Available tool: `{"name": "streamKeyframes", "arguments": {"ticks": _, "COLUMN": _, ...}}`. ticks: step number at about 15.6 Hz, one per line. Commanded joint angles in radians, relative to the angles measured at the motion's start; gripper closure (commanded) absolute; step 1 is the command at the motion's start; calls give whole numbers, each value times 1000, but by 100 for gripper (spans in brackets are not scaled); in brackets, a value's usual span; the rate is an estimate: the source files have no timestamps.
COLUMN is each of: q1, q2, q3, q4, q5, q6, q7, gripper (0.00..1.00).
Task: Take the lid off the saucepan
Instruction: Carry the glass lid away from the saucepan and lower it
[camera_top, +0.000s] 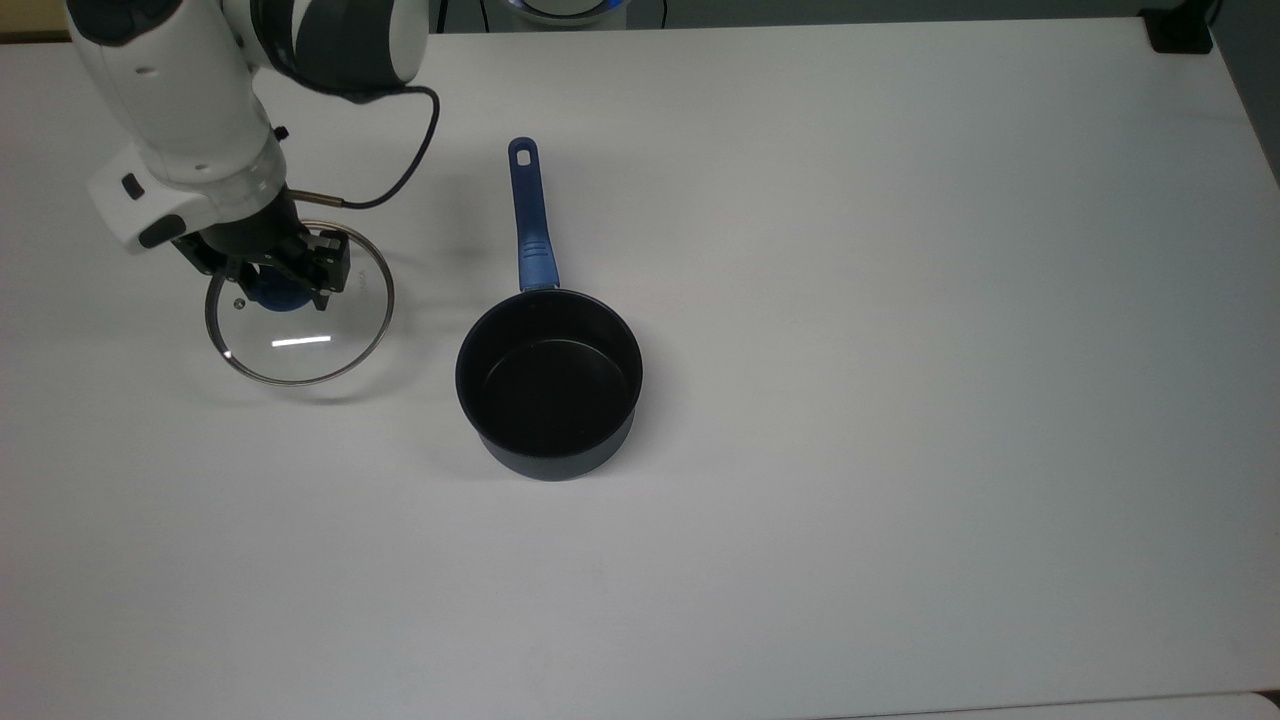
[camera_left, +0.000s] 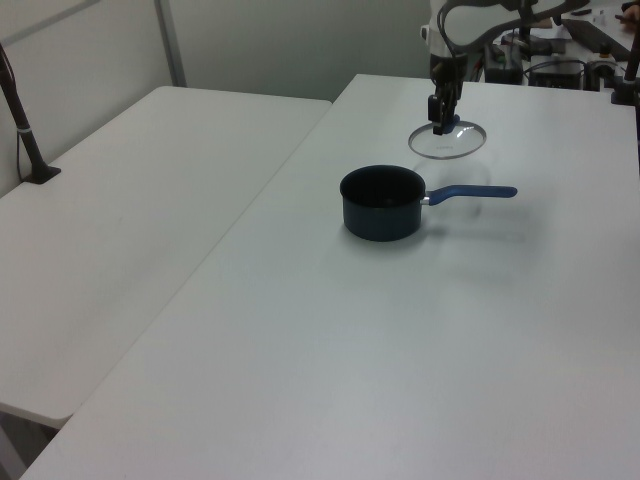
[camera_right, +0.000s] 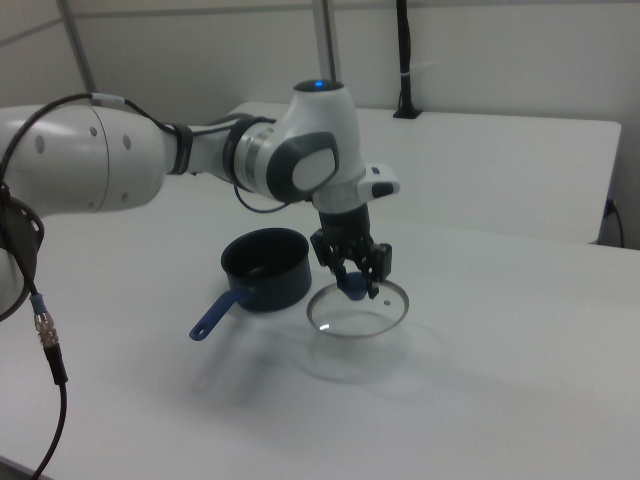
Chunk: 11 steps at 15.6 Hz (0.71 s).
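Observation:
The saucepan stands uncovered on the white table, its dark inside showing and its blue handle running toward the top view's far edge. It appears as well in the left view and the right view. The glass lid hangs off to the top view's left of the pan, above the table. My gripper is shut on the lid's blue knob. In the right view the lid floats over its shadow under the gripper. The left view has the lid beyond the pan.
The white table stretches wide to the top view's right of the pan. A second white table adjoins on the left view's left. A black cable loops from the arm's wrist above the lid.

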<state>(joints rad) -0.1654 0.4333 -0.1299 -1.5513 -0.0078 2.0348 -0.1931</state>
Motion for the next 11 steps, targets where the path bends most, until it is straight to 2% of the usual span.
{"name": "streamKeyframes", "arguments": {"ticks": 1, "q1": 26, "q2": -152, "q3": -28, "q4": -275, "q5": 23, "q6": 169, "q7": -86, "gripper": 62}}
{"name": "streamKeyframes", "arguments": {"ticks": 2, "q1": 30, "q2": -189, "q3": -28, "q4": -352, "q5": 23, "q6": 233, "q7": -88, "gripper": 62}}
{"name": "streamKeyframes", "arguments": {"ticks": 3, "q1": 33, "q2": -203, "q3": -28, "q4": -384, "q5": 23, "q6": 252, "q7": -88, "gripper": 62}}
{"name": "streamKeyframes", "arguments": {"ticks": 9, "q1": 41, "q2": -254, "q3": -25, "q4": -458, "q5": 22, "q6": 255, "q7": -92, "gripper": 62}}
{"name": "streamKeyframes", "arguments": {"ticks": 11, "q1": 52, "q2": -304, "q3": -17, "q4": -525, "q5": 22, "q6": 255, "q7": -106, "gripper": 62}}
